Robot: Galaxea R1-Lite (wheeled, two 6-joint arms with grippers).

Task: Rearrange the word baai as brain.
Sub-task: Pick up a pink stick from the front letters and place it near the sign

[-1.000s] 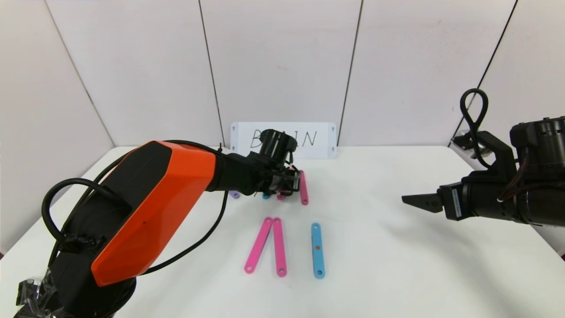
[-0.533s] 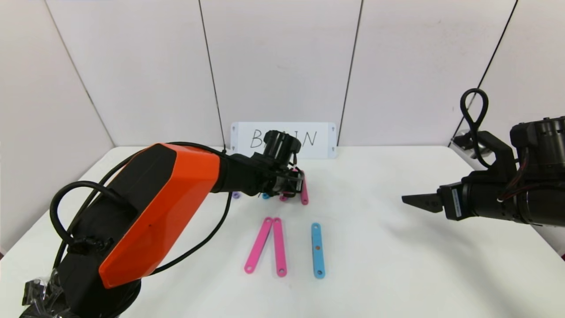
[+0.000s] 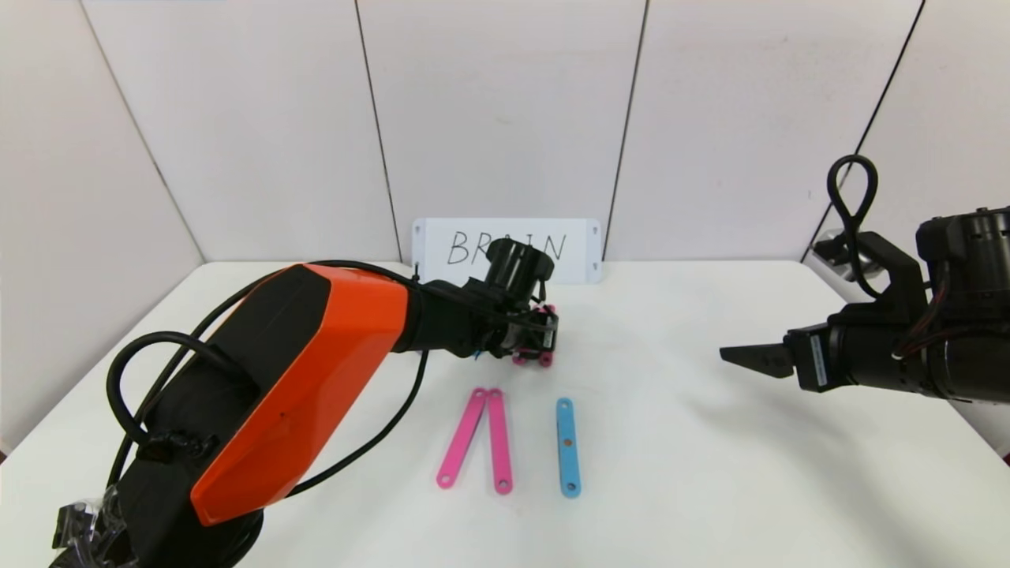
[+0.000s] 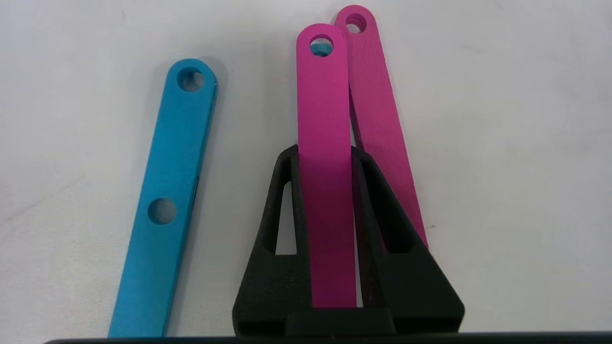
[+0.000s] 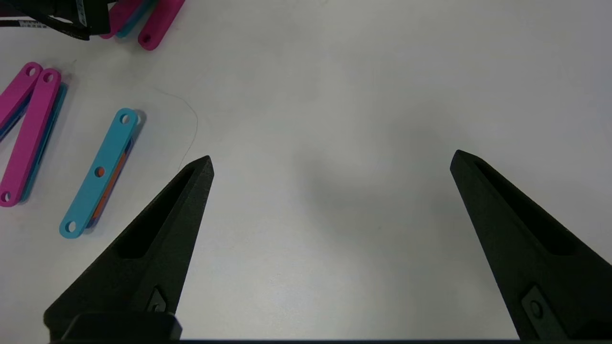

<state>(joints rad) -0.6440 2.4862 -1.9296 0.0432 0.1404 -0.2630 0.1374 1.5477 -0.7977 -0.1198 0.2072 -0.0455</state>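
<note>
Two arms show in the head view. The left gripper (image 3: 536, 341) is low over the white table (image 3: 710, 473) in front of the white card (image 3: 505, 250) handwritten BRAIN, clenched on a pink strip (image 3: 530, 359) whose rounded ends peek out under it. Nearer the robot lie two long pink strips (image 3: 481, 440) meeting at their far ends like a narrow wedge, and just to their right a blue strip (image 3: 567, 446) lying flat and apart. The right gripper (image 3: 750, 360) hangs off to the right, well apart from all pieces.

From the left wrist, the held pink strip (image 4: 326, 167) is seen pinched flat between black triangular fingers (image 4: 275, 229). A second pink strip (image 4: 380, 119) lies just beside it on the table, and a blue strip (image 4: 165, 200) with round holes lies apart; something teal shows through the held strip's end hole.

From the right wrist, its fingers (image 5: 158, 248) are spread wide with nothing between them. Under the nearer blue strip (image 5: 98, 172) an orange layer peeks out, and blue edges show beneath the pink pair (image 5: 26, 134). All pieces are flat, matte and round-ended.
</note>
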